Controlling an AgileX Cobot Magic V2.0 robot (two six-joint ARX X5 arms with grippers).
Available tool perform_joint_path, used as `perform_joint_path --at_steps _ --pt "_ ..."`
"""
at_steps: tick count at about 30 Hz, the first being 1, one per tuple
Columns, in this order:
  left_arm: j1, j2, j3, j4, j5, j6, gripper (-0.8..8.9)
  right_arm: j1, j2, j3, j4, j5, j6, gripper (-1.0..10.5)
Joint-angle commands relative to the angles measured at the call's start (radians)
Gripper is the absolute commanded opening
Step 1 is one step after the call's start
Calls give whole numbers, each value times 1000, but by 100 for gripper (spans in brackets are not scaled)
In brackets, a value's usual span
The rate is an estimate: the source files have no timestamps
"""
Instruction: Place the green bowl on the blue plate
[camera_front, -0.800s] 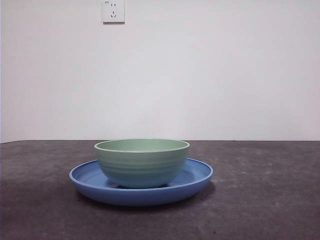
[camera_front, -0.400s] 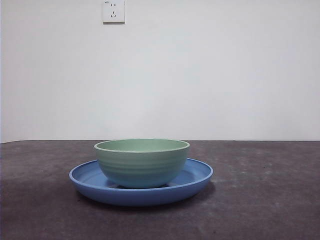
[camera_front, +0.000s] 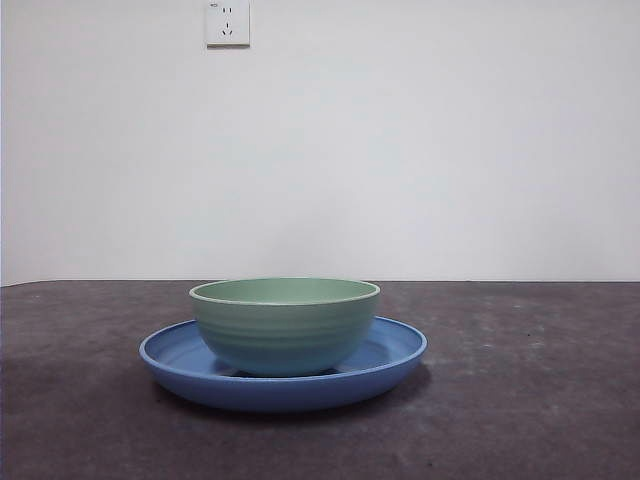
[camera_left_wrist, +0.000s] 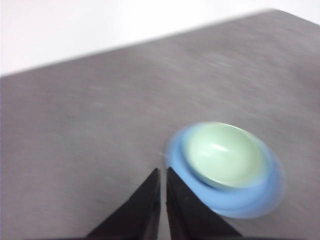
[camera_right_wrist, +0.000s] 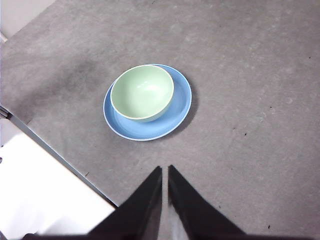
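The green bowl (camera_front: 285, 325) stands upright inside the blue plate (camera_front: 395, 352) on the dark grey table. Both wrist views show the same pair: the green bowl (camera_right_wrist: 142, 92) on the blue plate (camera_right_wrist: 179, 107), and blurred, the green bowl (camera_left_wrist: 223, 154) on the blue plate (camera_left_wrist: 260, 197). My left gripper (camera_left_wrist: 162, 175) is shut and empty, raised above the table beside the plate. High above and well clear of the plate, my right gripper (camera_right_wrist: 164, 172) is shut and holds nothing. Neither arm shows in the front view.
A white wall with a power socket (camera_front: 227, 22) rises behind the table. The table edge (camera_right_wrist: 60, 160) runs diagonally in the right wrist view, with a white floor area beyond it.
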Motion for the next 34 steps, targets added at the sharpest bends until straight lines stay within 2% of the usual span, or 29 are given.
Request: perform_joint_path --at_steps 1,5,11,18,24,34 --pt "97 -50 -176 232 -5 10 19 5 3 17 0 -2 -8 17" --pt "198 -141 -423 486 -6 -43 19 5 3 17 0 -2 -8 17" --pt "275 -235 -672 679 -6 -93 19 5 3 17 0 -2 -8 17" --pt "286 -299 -787 687 -8 -113 19 5 3 18 0 -2 -8 17" --pt "286 -345 -842 686 -140 -206 19 5 3 18 0 -2 -8 17" --pt "285 -391 -851 623 -188 -198 19 5 3 18 0 -2 -8 17"
